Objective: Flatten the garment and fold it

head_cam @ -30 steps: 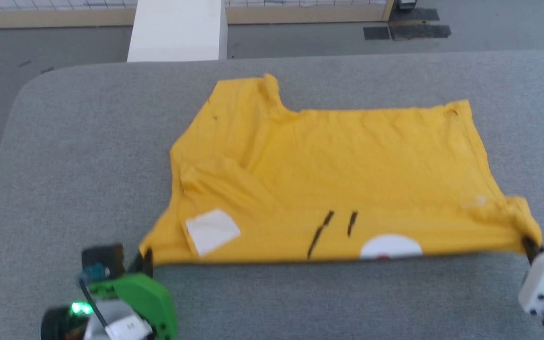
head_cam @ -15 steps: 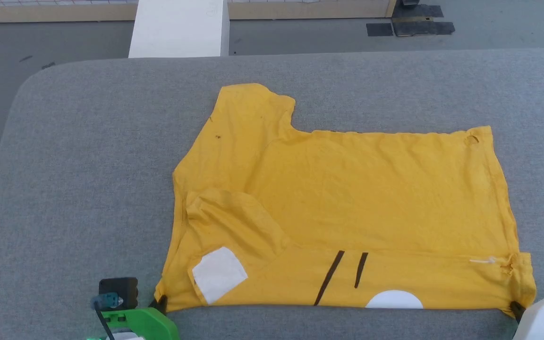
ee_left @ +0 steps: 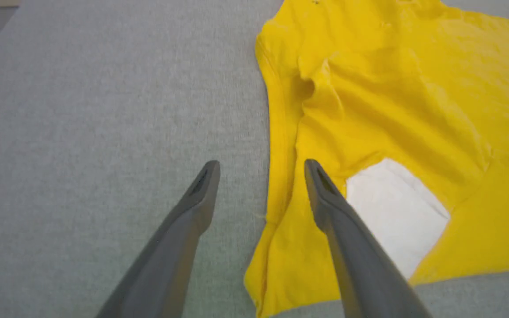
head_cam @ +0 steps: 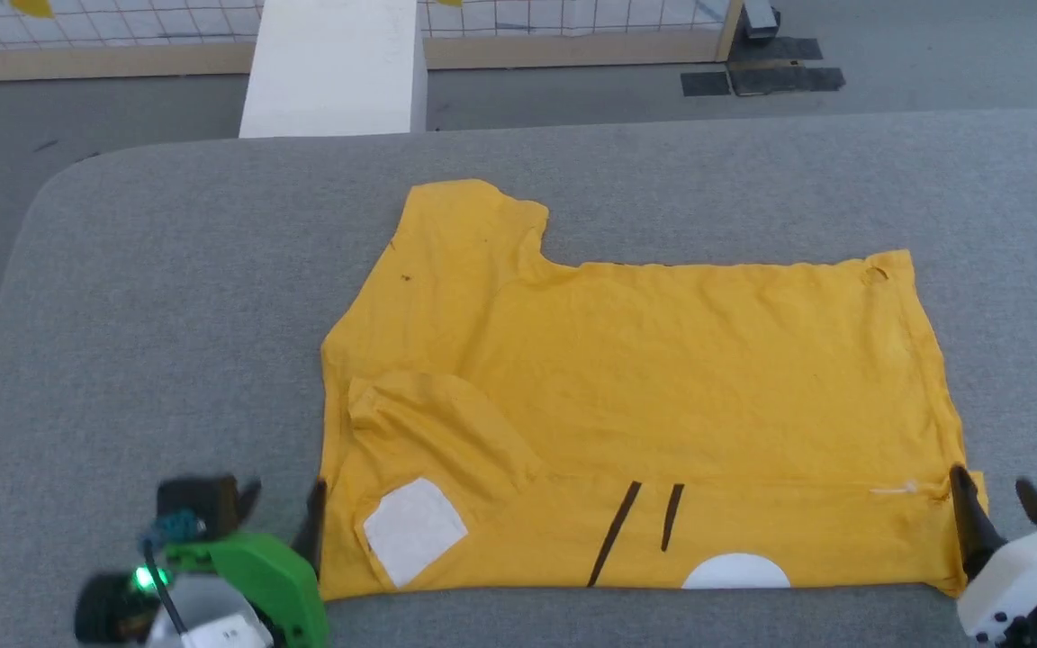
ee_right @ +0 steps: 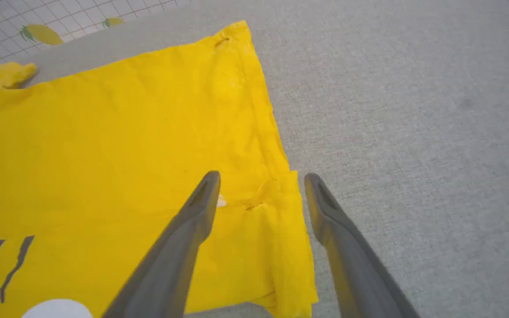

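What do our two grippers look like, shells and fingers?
The left gripper has a bright green shell over a white body, a lit green light and a black cable. The right gripper has a plain white shell. Both have long, tapering dark grey fingers.

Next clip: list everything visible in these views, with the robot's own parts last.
garment: one, bright yellow with a white patch and black strokes, spread mid-table.
table: one, grey fabric top, under the garment.
white block: one, white, on the floor beyond the table's far edge.
mesh fence: one, pale grid on a wooden rail, far background.
dark patches: a few, black, on the floor at far right.
left gripper: one, dark fingers, green housing, open at the garment's near left corner.
right gripper: one, dark fingers, white housing, open at the near right corner.
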Available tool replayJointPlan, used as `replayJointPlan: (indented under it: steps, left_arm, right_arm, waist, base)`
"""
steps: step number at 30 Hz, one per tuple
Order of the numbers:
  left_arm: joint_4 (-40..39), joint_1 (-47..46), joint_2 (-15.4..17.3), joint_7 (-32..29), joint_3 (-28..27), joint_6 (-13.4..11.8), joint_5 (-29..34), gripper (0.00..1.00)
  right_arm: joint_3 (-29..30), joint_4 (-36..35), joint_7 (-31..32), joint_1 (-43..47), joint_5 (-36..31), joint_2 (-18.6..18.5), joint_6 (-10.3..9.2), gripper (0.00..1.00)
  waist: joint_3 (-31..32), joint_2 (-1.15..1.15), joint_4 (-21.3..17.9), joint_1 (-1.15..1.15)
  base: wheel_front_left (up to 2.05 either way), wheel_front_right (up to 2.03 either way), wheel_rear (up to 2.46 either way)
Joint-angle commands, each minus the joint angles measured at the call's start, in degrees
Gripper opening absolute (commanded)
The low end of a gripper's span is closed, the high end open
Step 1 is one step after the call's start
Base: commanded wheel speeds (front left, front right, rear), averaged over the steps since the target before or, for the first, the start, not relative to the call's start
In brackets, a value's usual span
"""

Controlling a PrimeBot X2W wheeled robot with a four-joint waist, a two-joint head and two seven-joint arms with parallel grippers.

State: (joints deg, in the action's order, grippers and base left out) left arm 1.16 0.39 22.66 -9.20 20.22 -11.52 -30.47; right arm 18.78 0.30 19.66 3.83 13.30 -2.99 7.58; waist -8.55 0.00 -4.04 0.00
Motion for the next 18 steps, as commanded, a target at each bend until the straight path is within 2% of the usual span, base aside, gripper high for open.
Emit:
replayJointPlan:
  steps: [1, 3, 6, 10, 18]
  left_arm:
    - [-0.94, -3.36, 1.36, 1.53, -0.38, 1.0, 1.27, 1.0]
    - [-1.39, -6.92, 2.54, 3.46, -0.59, 2.75, 2.47, 1.0]
    - [-0.09, -13.79, 5.21, 4.98, 0.4, 6.81, 5.12, 1.0]
    - [3.72, -23.6, 6.23, 5.16, 0.32, 10.7, 5.56, 1.0]
    - [13.19, -41.76, 5.7, -1.45, 1.18, 15.09, 4.83, 1.0]
  right_arm:
    - [-1.39, -1.54, -2.89, -0.26, 0.18, -0.52, -0.09, 1.0]
    - [-3.83, -3.23, -7.6, -1.02, 0.39, -2.39, -0.09, 1.0]
    - [-7.02, -3.7, -14.25, -2.77, 0.7, -5.62, -0.09, 1.0]
    - [-11.06, -3.02, -20.84, -5.67, 0.76, -9.24, -0.09, 1.0]
    - [-18.21, -1.65, -24.7, -12.76, 2.42, -13.21, -0.09, 1.0]
  waist:
    - [-1.17, 0.0, -1.13, 0.0]
    - [-2.45, 0.0, -1.98, 0.0]
    - [-4.73, 0.0, -3.49, 0.0]
    - [-8.11, 0.0, -5.67, 0.0]
    - [-15.02, 0.0, -10.36, 0.0]
  base:
    - [0.0, 0.0, 0.0]
    - [0.0, 0.0, 0.0]
    - [0.0, 0.0, 0.0]
    - [0.0, 0.0, 0.0]
    - [0.0, 0.0, 0.0]
